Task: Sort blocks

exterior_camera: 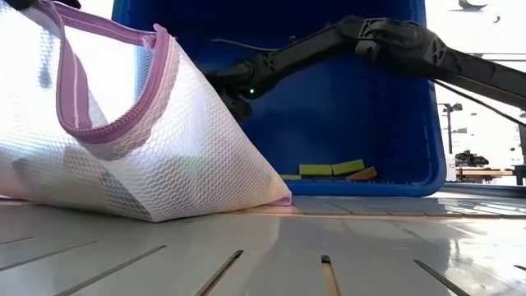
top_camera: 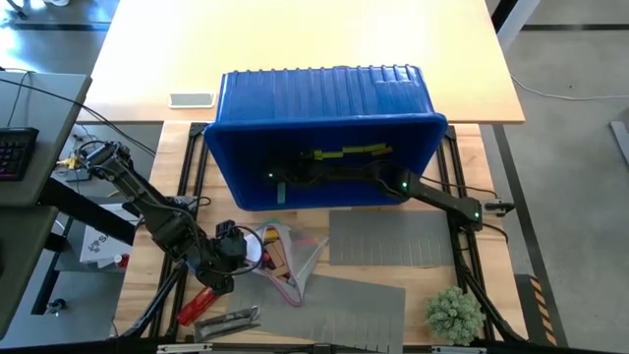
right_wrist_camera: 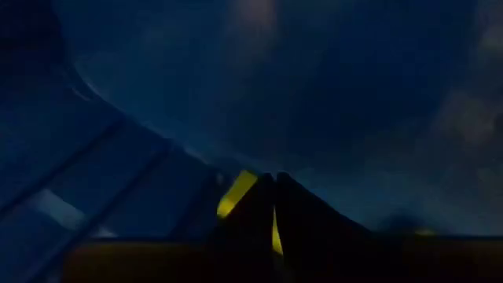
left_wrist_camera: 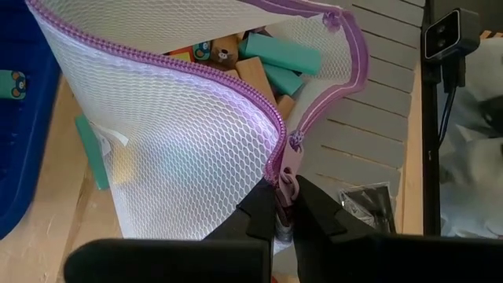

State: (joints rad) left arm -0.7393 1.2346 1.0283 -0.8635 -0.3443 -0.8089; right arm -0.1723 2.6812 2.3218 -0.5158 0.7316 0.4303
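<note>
My left gripper (left_wrist_camera: 284, 214) pinches the floppy mesh bag (left_wrist_camera: 181, 149) by its zipper edge, my right gripper (right_wrist_camera: 273, 206) is closed inside the blue bin (top_camera: 324, 98), and the blocks (left_wrist_camera: 279, 59) look light, rigid, best taken across their narrow sides.

One large blue plastic tub (top_camera: 329, 103) lies on its side at upper centre of the high view. One white mesh pouch with a purple zipper (left_wrist_camera: 181, 149) holds at least two teal rectangular blocks (left_wrist_camera: 283, 55). Two flat grey slatted mats (top_camera: 388, 236) lie lower right, beside one green fuzzy ball (top_camera: 454, 313).
</note>
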